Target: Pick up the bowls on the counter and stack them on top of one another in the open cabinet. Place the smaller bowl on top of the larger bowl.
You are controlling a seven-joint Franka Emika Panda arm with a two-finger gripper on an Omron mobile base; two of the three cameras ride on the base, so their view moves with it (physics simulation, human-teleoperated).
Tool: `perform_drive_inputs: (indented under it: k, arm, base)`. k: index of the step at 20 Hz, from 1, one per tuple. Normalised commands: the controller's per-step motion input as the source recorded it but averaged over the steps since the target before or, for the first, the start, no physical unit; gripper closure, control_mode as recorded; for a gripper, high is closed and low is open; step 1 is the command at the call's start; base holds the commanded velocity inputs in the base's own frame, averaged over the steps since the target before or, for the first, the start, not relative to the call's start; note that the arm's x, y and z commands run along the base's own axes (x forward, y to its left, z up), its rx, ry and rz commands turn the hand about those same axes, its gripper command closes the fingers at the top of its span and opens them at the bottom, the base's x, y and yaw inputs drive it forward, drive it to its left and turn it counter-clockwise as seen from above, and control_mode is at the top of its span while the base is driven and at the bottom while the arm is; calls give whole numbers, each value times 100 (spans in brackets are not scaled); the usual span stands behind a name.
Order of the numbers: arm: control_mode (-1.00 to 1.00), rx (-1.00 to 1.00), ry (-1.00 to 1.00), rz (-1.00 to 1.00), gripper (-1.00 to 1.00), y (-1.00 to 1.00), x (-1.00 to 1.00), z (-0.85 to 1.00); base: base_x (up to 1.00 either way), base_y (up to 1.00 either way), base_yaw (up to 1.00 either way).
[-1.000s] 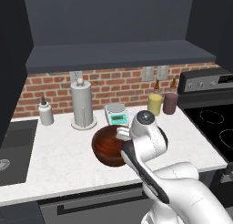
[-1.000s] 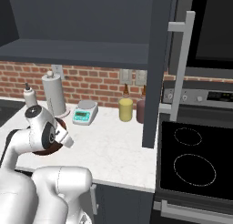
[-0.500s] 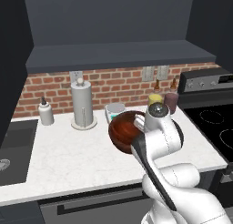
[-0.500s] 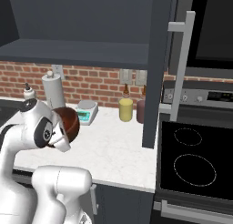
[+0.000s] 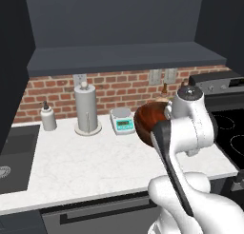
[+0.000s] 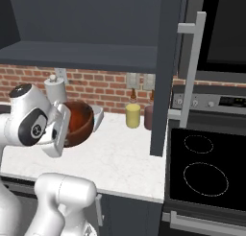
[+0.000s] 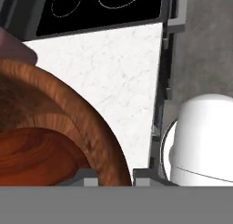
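A deep, thick-walled reddish-brown wooden bowl (image 5: 148,119), the larger bowl, hangs tilted in the air above the white marble counter (image 5: 71,166). My gripper (image 6: 66,127) is shut on its rim. In the hand view the two fingertips clamp the bowl's wall (image 7: 68,127) at the bottom, with the gripper (image 7: 116,180) over the counter (image 7: 113,68). The open cabinet (image 5: 119,57) runs above the brick wall, higher than the bowl (image 6: 77,122); the top of its shelf (image 6: 86,55) is in view, and empty. The smaller bowl sits inside the larger bowl.
A paper towel holder (image 5: 86,112), a soap bottle (image 5: 47,118) and a small scale (image 5: 123,121) stand along the brick wall. A yellow cup (image 6: 133,116) and a dark cup (image 6: 148,117) sit near the edge-on cabinet door (image 6: 163,72). The black stovetop (image 6: 206,168) lies right, a sink (image 5: 14,152) left.
The bowl was lifted off the counter and carried up and to the right in the shut gripper. The arm has straightened and risen with it.
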Motion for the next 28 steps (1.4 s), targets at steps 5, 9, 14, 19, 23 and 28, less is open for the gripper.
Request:
perform_drive_inputs:
  k: [5,9,14,19,23,28]
  arm:
    - [-100,17,-1,-24,100,-20,-56,89]
    - [-100,3,-25,-7,100,-2,-67,80]
    - [-100,0,-39,0,100,0,-42,74]
    - [-100,0,-10,0,100,0,-7,75]
    - [-100,0,4,0,100,0,0,76]
    - [-100,0,2,0,100,0,11,58]
  base:
    - [0,0,0]
    - [0,0,0]
    - [0,0,0]
    - [0,0,0]
    - [0,0,0]
    - [0,0,0]
